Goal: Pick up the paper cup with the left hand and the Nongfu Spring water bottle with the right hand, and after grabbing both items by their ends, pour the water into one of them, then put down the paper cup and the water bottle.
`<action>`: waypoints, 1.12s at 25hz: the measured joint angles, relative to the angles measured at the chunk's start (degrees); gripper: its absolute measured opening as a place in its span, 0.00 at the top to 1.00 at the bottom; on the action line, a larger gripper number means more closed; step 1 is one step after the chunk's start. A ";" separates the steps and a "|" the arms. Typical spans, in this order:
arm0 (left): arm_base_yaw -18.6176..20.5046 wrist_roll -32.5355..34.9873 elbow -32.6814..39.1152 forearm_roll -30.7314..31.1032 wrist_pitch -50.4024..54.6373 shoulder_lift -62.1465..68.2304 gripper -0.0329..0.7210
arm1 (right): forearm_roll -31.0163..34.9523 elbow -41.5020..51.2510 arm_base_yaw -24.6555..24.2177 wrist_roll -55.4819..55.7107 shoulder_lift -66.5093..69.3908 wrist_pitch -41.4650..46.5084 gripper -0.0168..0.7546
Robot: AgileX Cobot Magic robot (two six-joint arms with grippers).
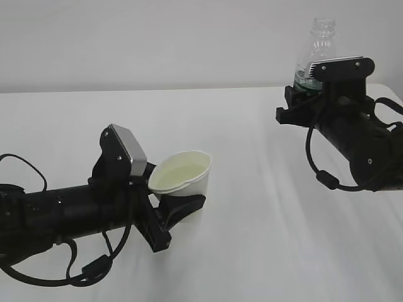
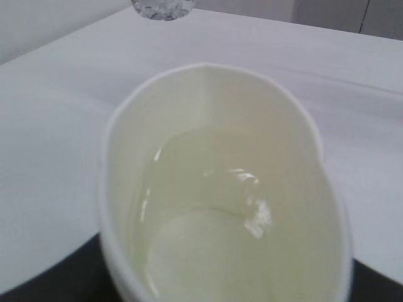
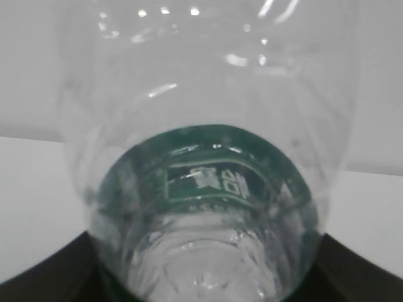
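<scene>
Exterior view: left hand (image 1: 179, 211) clamped on paper cup (image 1: 182, 179), near left, tilted, water (image 2: 208, 220) inside. Right hand (image 1: 308, 88) gripping Nongfu Spring water bottle (image 1: 320, 44) upright, far right, well apart. Pour looks done. Next: level cup, lower both onto table (image 1: 252, 189), release.

The paper cup (image 1: 184, 178) is matt white paper outside, with a smooth, pale cream-yellow lining. The water (image 2: 208, 226) in it is clear, with glossy highlights. The Nongfu Spring water bottle (image 1: 318, 47) is clear, ribbed, glossy plastic with a dark green label band. Both arms are matt black, the left with a silver-grey wrist plate. The table (image 1: 252, 189) is smooth, matt white.
</scene>
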 joint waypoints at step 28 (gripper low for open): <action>4.94 4.81 0.00 -10.28 0.00 0.00 0.41 | 0.00 0.00 0.00 0.00 0.00 0.00 0.39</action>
